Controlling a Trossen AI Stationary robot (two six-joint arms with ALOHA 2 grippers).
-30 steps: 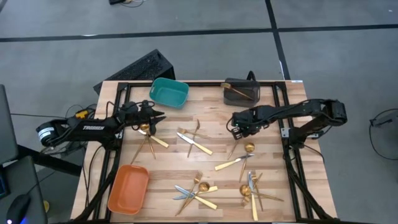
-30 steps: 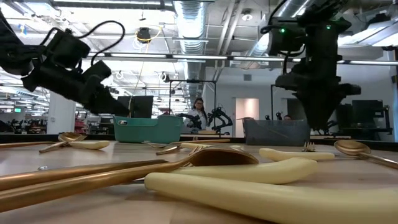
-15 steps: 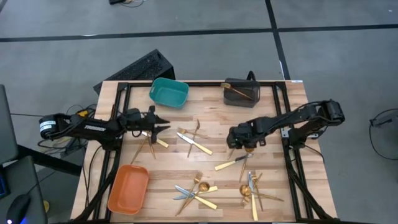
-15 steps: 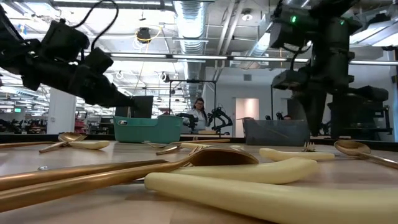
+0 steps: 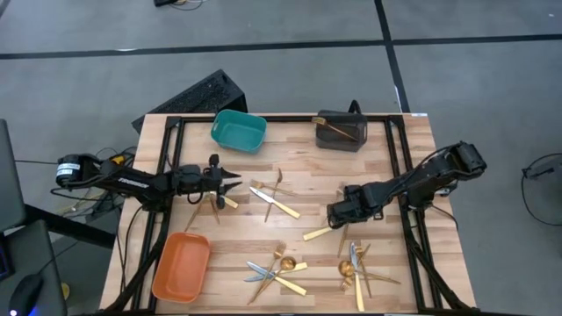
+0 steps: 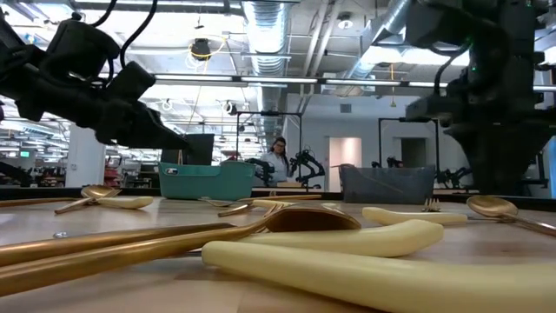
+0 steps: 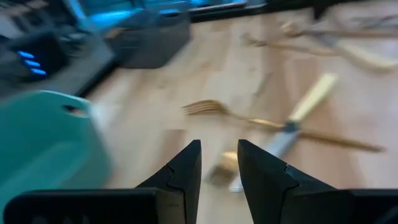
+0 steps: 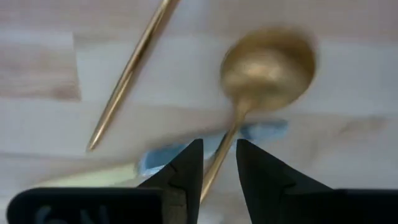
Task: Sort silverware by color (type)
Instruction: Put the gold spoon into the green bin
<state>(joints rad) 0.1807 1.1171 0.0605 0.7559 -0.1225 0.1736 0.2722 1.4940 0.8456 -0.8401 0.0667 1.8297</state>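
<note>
While most cutlery lies loose, sorting has barely begun.
Well away from the grey bin [image 5: 339, 132], holding one piece, right gripper [image 8: 217, 171] straddles a spoon [image 8: 264, 65], jaws narrowly apart; left gripper's [image 7: 219, 163] likewise.

A: What's on the wooden surface [image 5: 307, 167]?

B: A teal bin [image 5: 238, 131] and a dark grey bin [image 5: 340, 131] at the far edge, an orange bin [image 5: 182, 266] at the near left corner.

A: And loose pieces?

B: Gold forks, spoons and pale-handled knives, the silverware [image 5: 279, 268], lie scattered across the middle and near side.
</note>
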